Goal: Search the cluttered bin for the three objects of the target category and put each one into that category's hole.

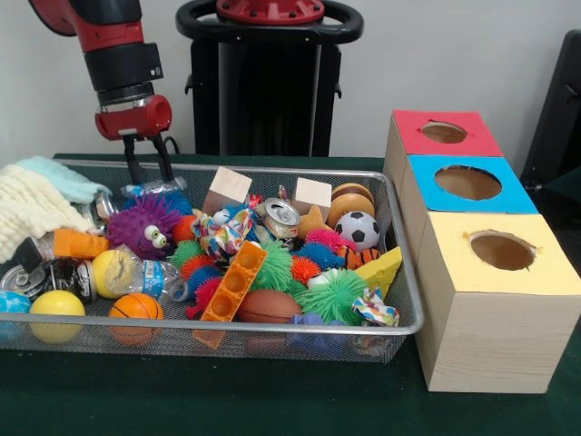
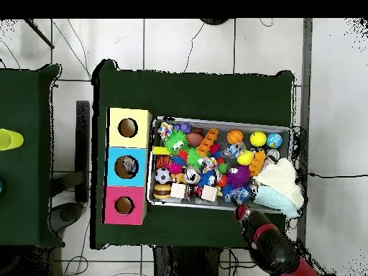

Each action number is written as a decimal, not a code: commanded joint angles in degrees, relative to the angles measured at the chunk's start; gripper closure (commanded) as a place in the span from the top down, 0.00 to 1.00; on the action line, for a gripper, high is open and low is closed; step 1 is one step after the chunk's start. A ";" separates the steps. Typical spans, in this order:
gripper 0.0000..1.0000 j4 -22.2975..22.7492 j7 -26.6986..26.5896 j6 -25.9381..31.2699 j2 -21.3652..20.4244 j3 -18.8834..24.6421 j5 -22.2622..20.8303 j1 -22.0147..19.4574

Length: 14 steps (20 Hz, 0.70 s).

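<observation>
The wire mesh basket point(image 1: 272, 325) is full of toys. My gripper point(image 1: 151, 174) hangs at its far left, open, with its fingertips just above a clear bottle with a blue label point(image 1: 154, 191) that lies against the far rim. I cannot tell if they touch it. A second such bottle point(image 1: 150, 277) lies near the front left beside a yellow ball. The red-topped box's round hole point(image 1: 444, 133) is at the far right. The overhead view shows the gripper point(image 2: 242, 210) at the basket's point(image 2: 223, 121) lower rim and the red-topped hole point(image 2: 124, 205).
A blue-topped box point(image 1: 467, 183) and a yellow-topped box point(image 1: 501, 251) stand in a row with the red one. A crushed silver can point(image 1: 281, 216), wooden blocks, spiky balls and an orange brick fill the basket. White and pale blue cloths point(image 1: 36, 204) drape over its left end.
</observation>
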 commanded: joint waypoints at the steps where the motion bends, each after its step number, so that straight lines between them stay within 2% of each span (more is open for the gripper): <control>1: 1.00 0.45 13.56 8.66 -8.03 0.93 6.69 1.09; 5: 1.00 0.70 13.38 8.74 -7.71 1.67 7.38 0.93; 8: 1.00 -2.27 12.43 6.12 -3.20 0.81 6.75 1.62; 14: 1.00 -3.68 13.11 3.10 -0.48 0.66 7.05 2.68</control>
